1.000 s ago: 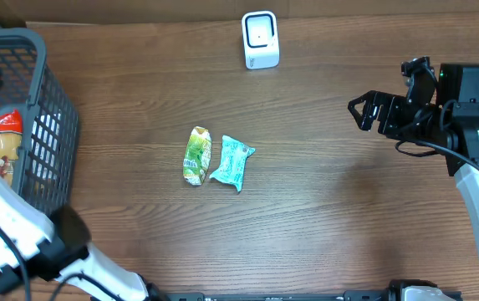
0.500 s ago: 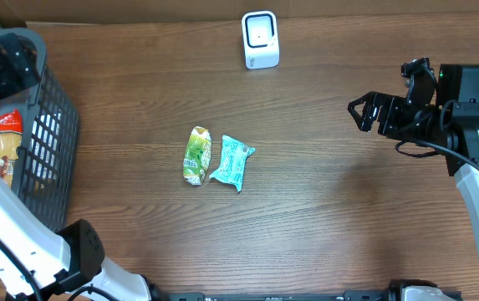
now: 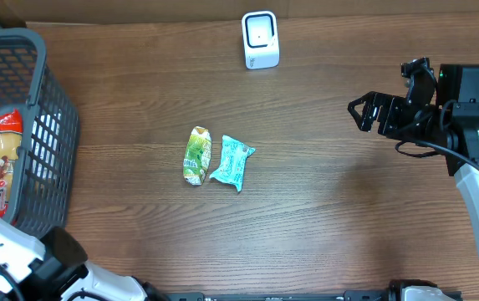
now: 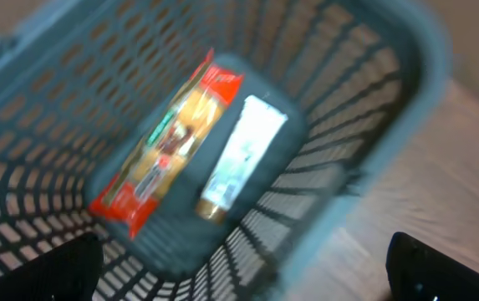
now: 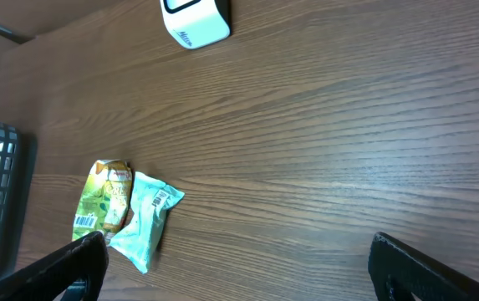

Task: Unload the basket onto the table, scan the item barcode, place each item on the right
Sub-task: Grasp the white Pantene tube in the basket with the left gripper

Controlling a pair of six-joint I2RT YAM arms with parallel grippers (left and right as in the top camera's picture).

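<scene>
Dark wooden table (image 3: 323,217); grey mesh basket (image 3: 55,150) at left edge.

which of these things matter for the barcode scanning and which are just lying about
Belong to the job:
scanner
basket
green packet
teal packet
(both packets likely waiting to be scanned)

Just lying about:
red-and-yellow packet inside the basket
white packet beside that one, both probably done with

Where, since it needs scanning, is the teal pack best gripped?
From above, probably, pinching across the teal pack's narrow width at its end nearer the scanner. It lies flat, and farther down the green pack lies against its side.
</scene>
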